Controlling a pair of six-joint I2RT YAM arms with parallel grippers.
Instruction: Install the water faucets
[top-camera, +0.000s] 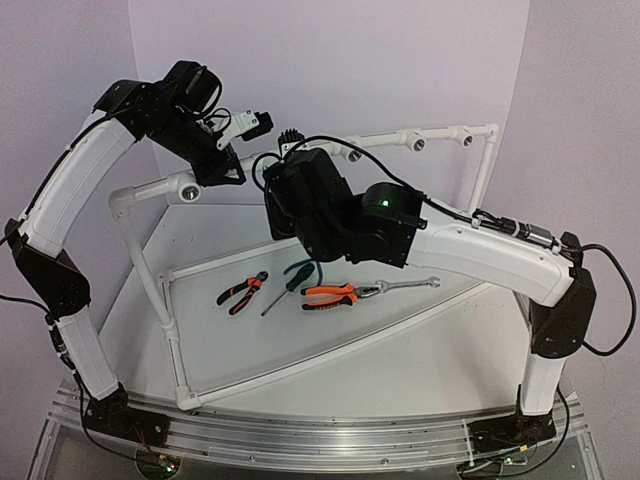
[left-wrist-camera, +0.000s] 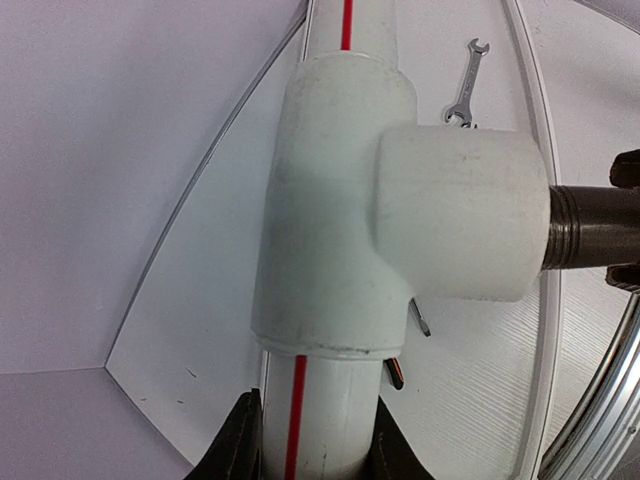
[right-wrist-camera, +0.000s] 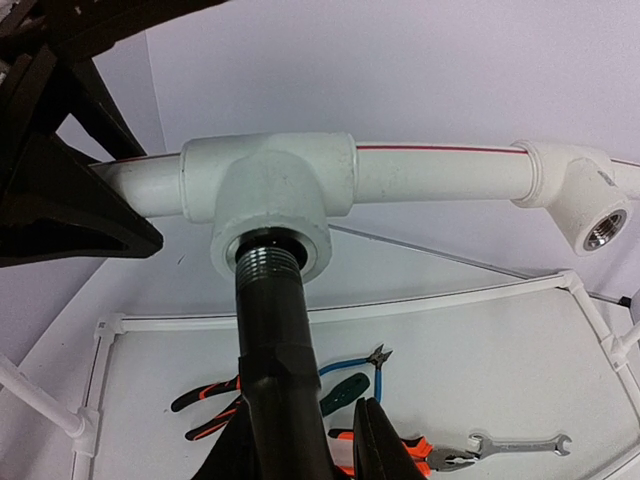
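Observation:
The black faucet (right-wrist-camera: 272, 330) points its threaded end into the socket of a white tee (right-wrist-camera: 268, 195) on the raised white pipe; several threads still show outside the socket. My right gripper (right-wrist-camera: 300, 435) is shut on the faucet's body. In the top view my right gripper (top-camera: 285, 172) hides the faucet. My left gripper (left-wrist-camera: 312, 445) is shut on the red-striped pipe (left-wrist-camera: 320, 400) just beside the same tee (left-wrist-camera: 340, 200). The faucet's threaded end (left-wrist-camera: 590, 228) enters from the right. My left gripper also shows in the top view (top-camera: 222, 168).
Another tee (top-camera: 188, 190) sits left of my left gripper, and more sockets (top-camera: 415, 142) line the pipe to the right. On the table inside the pipe frame lie orange-and-black pliers (top-camera: 242, 292), a green screwdriver (top-camera: 288, 285), larger pliers (top-camera: 335, 295) and a wrench (top-camera: 410, 285).

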